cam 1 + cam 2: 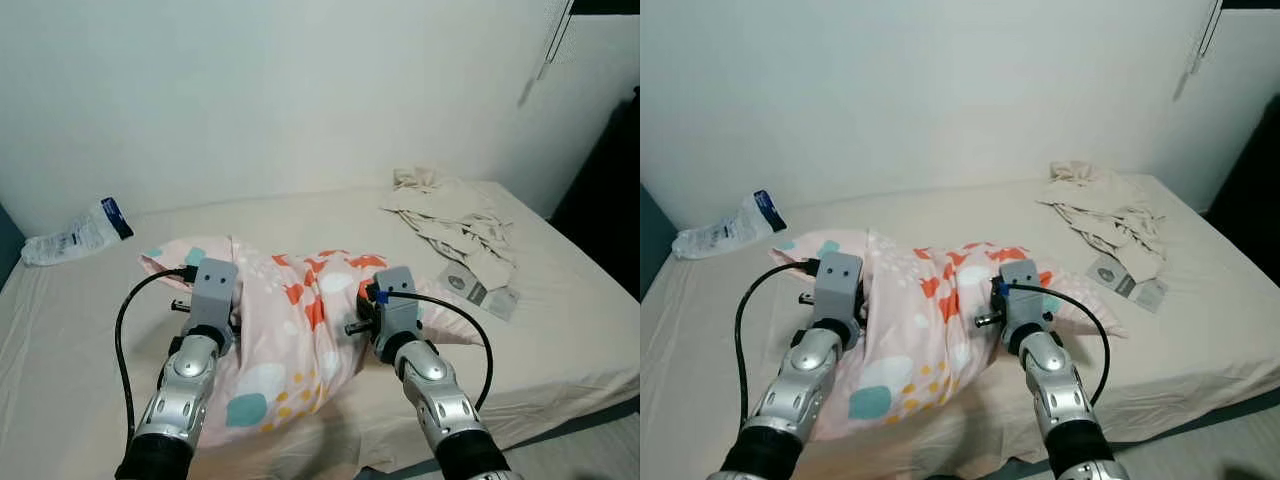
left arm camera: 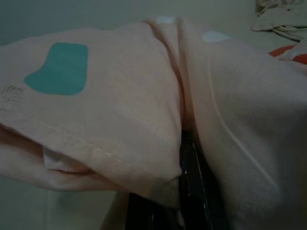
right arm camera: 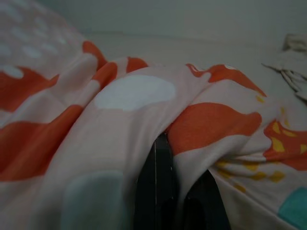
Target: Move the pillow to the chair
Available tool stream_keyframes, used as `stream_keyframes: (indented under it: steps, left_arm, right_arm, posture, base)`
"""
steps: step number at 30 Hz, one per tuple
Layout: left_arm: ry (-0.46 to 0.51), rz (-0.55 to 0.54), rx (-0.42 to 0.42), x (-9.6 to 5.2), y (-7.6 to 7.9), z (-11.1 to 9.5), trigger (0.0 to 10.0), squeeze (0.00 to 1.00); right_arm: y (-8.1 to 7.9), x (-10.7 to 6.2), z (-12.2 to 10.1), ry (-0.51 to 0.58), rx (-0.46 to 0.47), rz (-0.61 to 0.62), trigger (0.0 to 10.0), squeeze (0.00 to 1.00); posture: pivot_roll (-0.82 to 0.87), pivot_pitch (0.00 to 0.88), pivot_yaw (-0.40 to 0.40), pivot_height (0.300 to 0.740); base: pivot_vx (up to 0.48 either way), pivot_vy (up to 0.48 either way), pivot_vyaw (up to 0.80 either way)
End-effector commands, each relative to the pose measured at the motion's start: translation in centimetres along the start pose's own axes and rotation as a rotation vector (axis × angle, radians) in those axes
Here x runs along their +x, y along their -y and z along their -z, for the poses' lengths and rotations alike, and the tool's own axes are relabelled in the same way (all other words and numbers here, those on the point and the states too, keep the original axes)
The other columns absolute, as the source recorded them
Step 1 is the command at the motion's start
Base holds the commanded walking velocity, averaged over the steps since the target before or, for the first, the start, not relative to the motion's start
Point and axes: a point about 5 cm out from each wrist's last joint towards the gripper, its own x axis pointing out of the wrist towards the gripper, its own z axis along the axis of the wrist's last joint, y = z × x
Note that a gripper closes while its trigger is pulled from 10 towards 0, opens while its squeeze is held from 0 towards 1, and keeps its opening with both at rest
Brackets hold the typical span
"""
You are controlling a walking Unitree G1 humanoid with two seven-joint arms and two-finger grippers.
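We have the pillow gripped, it seems, both grippers' fingers buried in fabric; next, carry it to the chair.

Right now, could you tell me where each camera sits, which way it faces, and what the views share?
Left eye: on the head, facing forward and down at the bed; both silver arms show.
Right eye: beside it, same scene.
Left wrist: looks along the left end effector into the pillow; a black finger shows.
Right wrist: along the right end effector into pillow folds.
Shared: every view shows the pillow.
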Motion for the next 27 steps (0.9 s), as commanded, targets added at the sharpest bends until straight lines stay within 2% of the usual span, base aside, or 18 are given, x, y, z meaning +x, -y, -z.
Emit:
stream_keyframes:
  steps: [1, 27]
  left_arm:
    - [0.043, 0.055, 0.007, 0.28, 1.21, -0.85, 10.0, 0.0]
    - [0.054, 0.055, 0.013, 0.41, 1.67, -1.09, 10.0, 0.0]
  right_arm:
    - [-1.81, 0.4, -1.66, 0.089, -0.058, -0.09, 10.0, 0.0]
    - [-1.53, 0.34, -2.42, 0.124, -0.029, -0.057, 10.0, 0.0]
  posture:
    - [-0.03, 0.031, -0.03, 0.74]
    - [-0.03, 0.052, -0.028, 0.74]
  base:
    - [0.0, 0.0, 0.0]
    - [0.0, 0.0, 0.0]
